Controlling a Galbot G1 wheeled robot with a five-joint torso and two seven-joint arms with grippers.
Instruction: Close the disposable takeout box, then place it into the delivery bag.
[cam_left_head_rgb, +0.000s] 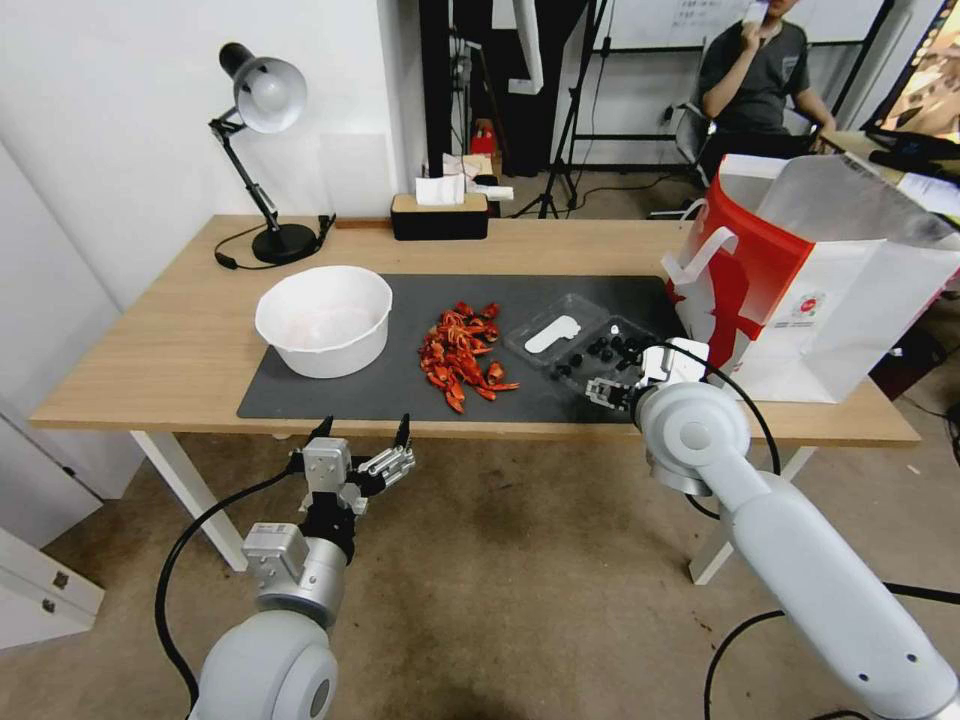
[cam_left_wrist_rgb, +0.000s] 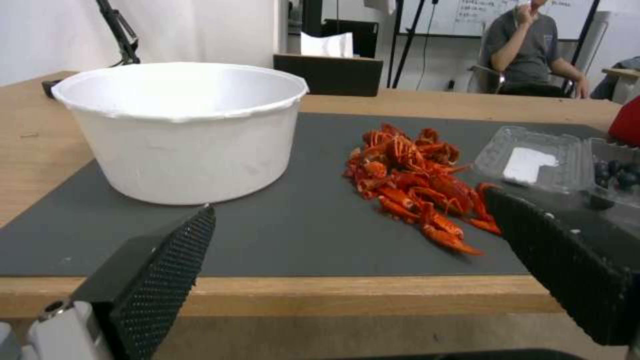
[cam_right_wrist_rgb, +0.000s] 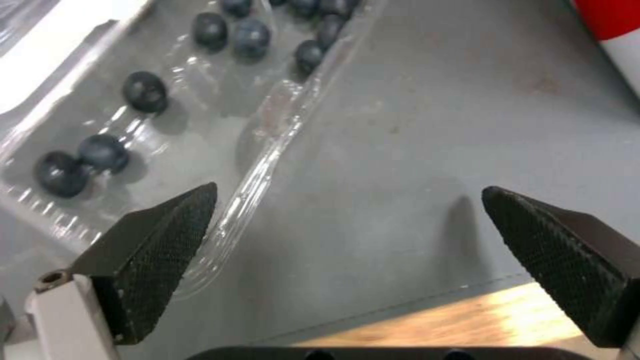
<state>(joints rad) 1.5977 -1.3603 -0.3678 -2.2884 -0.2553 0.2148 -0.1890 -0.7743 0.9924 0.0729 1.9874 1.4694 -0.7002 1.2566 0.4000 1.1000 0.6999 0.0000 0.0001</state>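
The disposable takeout box (cam_left_head_rgb: 578, 343) lies open on the dark mat, a white oval piece in its left half and small dark round pieces in its right half. My right gripper (cam_left_head_rgb: 610, 392) hovers at the box's near right corner, open; in the right wrist view one of its fingers (cam_right_wrist_rgb: 157, 250) stands over the box's clear rim (cam_right_wrist_rgb: 260, 165) and the other over bare mat. The delivery bag (cam_left_head_rgb: 810, 270), red and white with white handles, stands open at the table's right end. My left gripper (cam_left_head_rgb: 362, 432) hangs open in front of the table's near edge.
A round white bowl (cam_left_head_rgb: 324, 318) sits at the mat's (cam_left_head_rgb: 330, 400) left, and a pile of red crayfish (cam_left_head_rgb: 462, 355) lies between the bowl and the box. A desk lamp (cam_left_head_rgb: 262, 150) and a black tissue box (cam_left_head_rgb: 440, 215) stand at the table's back.
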